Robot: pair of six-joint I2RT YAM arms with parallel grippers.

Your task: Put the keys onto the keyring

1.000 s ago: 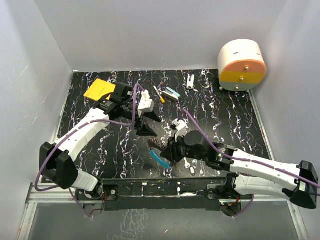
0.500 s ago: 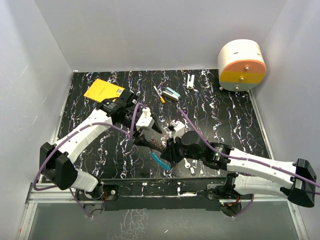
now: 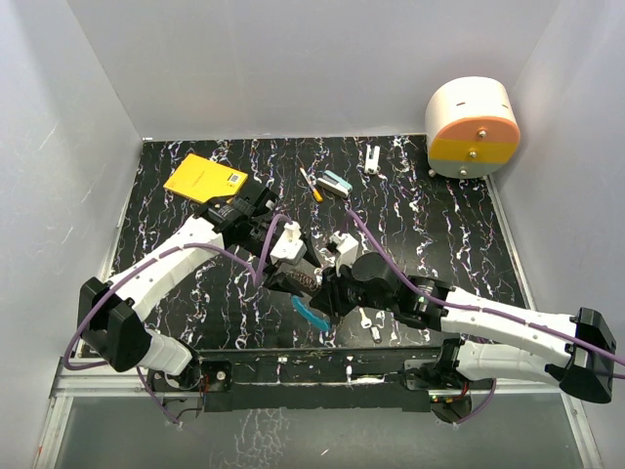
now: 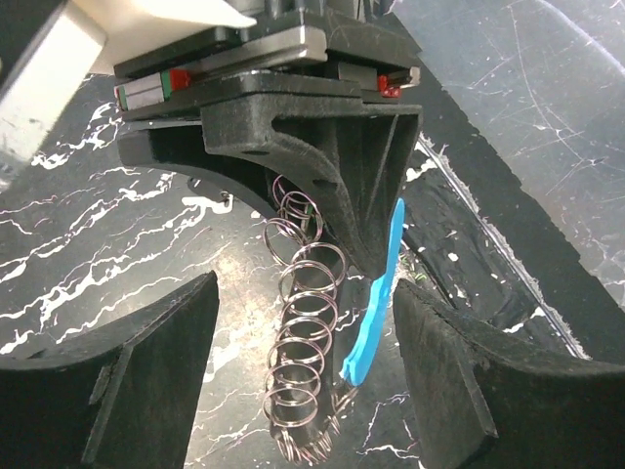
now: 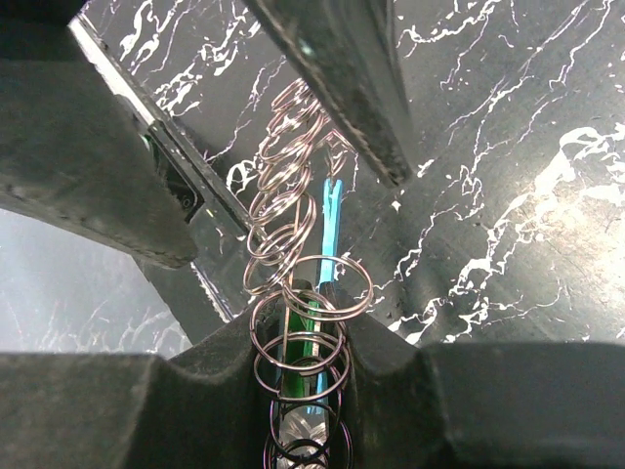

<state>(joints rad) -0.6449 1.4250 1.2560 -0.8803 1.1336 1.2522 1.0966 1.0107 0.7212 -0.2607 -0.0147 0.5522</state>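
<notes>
My right gripper (image 3: 323, 291) (image 5: 311, 327) is shut on the keyring (image 5: 293, 210), a chain of silvery rings with a blue plastic arc (image 5: 327, 230) (image 3: 311, 313). A green-headed key (image 5: 308, 342) is pinched between its fingers. My left gripper (image 3: 293, 272) (image 4: 303, 391) is open, with a finger on each side of the rings (image 4: 305, 332) and the blue arc (image 4: 376, 303), touching neither. Two small silver keys (image 3: 363, 318) (image 3: 375, 335) lie on the black marbled table (image 3: 439, 225) just right of the right gripper. No yellow-headed key shows.
An orange-and-white stick (image 3: 311, 184) and a teal-and-white block (image 3: 335, 184) lie at the back centre, with a small white piece (image 3: 373, 156) beyond. A yellow card (image 3: 205, 176) lies back left. A white, orange and yellow drum (image 3: 472, 127) stands back right. White walls enclose the table.
My left gripper has moved towards the table's front edge, up to the right gripper and now straddles the held rings. The right gripper has stayed in place with the keyring.
</notes>
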